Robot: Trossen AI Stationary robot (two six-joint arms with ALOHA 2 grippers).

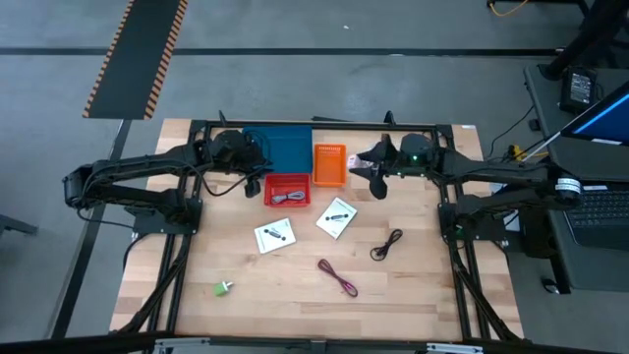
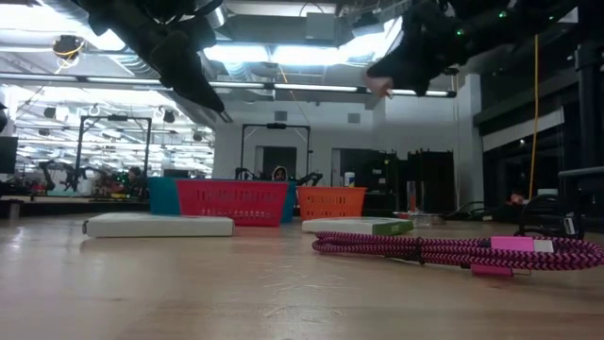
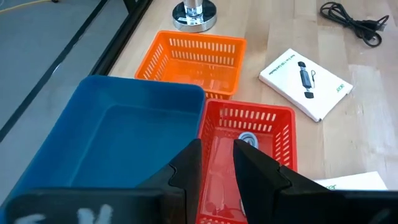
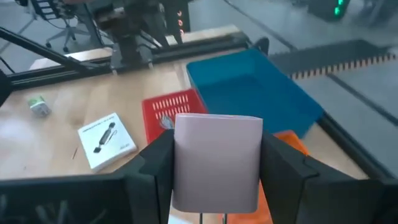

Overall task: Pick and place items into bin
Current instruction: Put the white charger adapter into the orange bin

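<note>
We see three bins grouped at the far middle of the table [image 1: 432,295]: a blue bin [image 1: 285,147], an orange basket [image 1: 330,164] just beside it, and a red basket [image 1: 287,190] in front of them, which already holds a coiled cable [image 3: 247,138]. Our right gripper [image 4: 216,155] hangs just to the right of the orange basket, its fingers closed on a pale pinkish box [image 4: 216,160] that fills the gap between them in the right wrist view. Our left gripper [image 3: 216,163] hovers over the near edge of the blue bin and the red basket, its fingers nearly together with only a narrow gap and nothing held between them. On the open wood in front of the baskets lie two white boxes with black marks, one nearer the left arm [image 1: 274,235] and one nearer the right arm [image 1: 336,218], close to each other but apart. A black coiled cable [image 1: 386,244] rests near the right arm's side, and a dark-red cable [image 1: 337,278] lies closer to the table's front edge. A small green piece [image 1: 223,288] sits alone toward the front on the left arm's side, well apart from everything else.
</note>
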